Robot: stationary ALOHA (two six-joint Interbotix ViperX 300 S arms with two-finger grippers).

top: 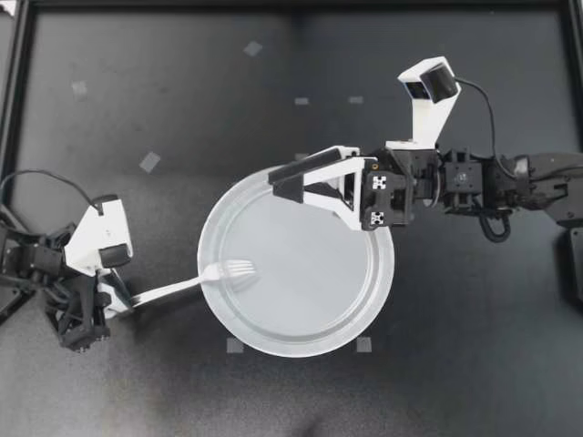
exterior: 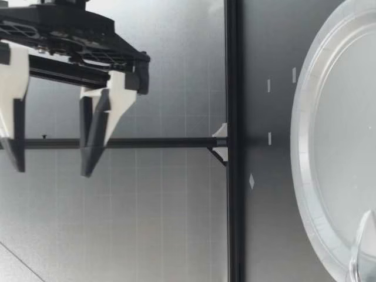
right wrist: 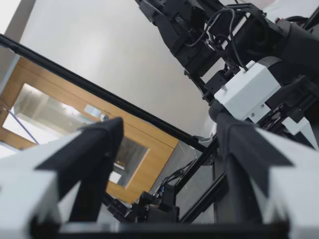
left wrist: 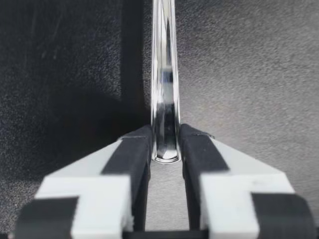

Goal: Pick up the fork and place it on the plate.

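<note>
1. My left gripper (top: 126,299) sits at the lower left of the top view. It is clamped narrow on the very end of the fork's (top: 193,282) handle.
2. In the left wrist view the two black pads (left wrist: 137,149) press the shiny handle from either side. The handle runs straight ahead of the gripper over the dark worktop (top: 182,91).
3. From that grasp the fork slants up and to the right in the top view. Its handle crosses the left rim of the plate (top: 301,350), and its tines lie over the plate's left part.
4. I cannot tell whether the tines rest on the plate or hang just above it.
5. The plate lies flat a little below the centre of the top view.
6. My right gripper (top: 276,182) comes in from the right edge of the top view and hangs over the plate's upper rim. Its fingers are spread wide with nothing between them.
7. The right wrist view shows the same wide gap, with only the room behind it.
8. Small pale tape marks (top: 150,162) dot the worktop around the plate.
</note>
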